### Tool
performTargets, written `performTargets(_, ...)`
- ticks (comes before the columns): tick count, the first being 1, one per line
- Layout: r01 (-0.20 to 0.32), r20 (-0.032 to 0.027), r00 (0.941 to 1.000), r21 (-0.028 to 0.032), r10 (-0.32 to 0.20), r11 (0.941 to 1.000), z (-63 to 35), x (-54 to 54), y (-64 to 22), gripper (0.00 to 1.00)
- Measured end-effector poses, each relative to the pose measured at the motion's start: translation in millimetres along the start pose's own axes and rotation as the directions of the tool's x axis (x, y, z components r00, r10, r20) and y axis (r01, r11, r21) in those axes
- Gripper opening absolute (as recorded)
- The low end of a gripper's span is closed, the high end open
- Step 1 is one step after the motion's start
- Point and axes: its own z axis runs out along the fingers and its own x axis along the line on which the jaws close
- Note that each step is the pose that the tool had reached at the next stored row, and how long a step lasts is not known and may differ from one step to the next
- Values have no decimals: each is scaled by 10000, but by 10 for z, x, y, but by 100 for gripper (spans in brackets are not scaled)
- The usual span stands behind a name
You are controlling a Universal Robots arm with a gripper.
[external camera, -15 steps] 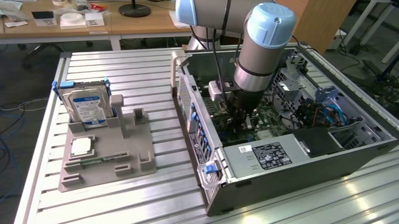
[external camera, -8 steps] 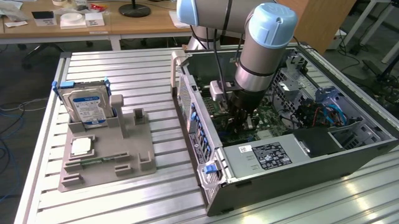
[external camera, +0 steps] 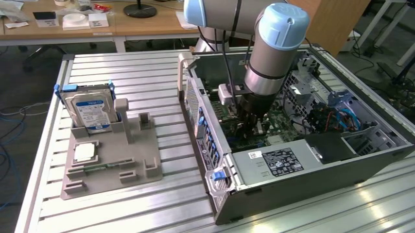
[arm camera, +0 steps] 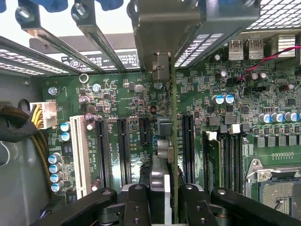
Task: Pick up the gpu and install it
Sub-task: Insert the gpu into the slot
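One thin green gpu (arm camera: 165,141) stands clamped in tool (arm camera: 163,200).

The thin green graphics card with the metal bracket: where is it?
In the wrist view, the graphics card sits edge-on in the black gripper, over the green motherboard inside the open grey case.

the gripper (external camera: 250,116) sits down inside the computer case (external camera: 304,187), with the gpu (arm camera: 163,141) edge-on between its fingers (arm camera: 136,202), above the motherboard (arm camera: 117,94). expansion slots (arm camera: 123,150) lie on both sides of the card. the power supply (external camera: 279,162) is near the gripper, in the case. well apart, toward the exterior view's left, a fixture tray (external camera: 123,160) on the table (external camera: 129,68) holds an upright hard drive (external camera: 91,111).
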Motion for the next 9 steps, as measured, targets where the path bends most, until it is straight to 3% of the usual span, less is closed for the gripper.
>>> performTargets(4,0,-9,10000,-94,0,10000,0,-5,0,28)
performTargets(7,-2,-25,10000,-112,2,9999,-1,-12,-1,28)
performTargets(9,-2,-67,10000,-110,2,9999,0,-19,-4,28)
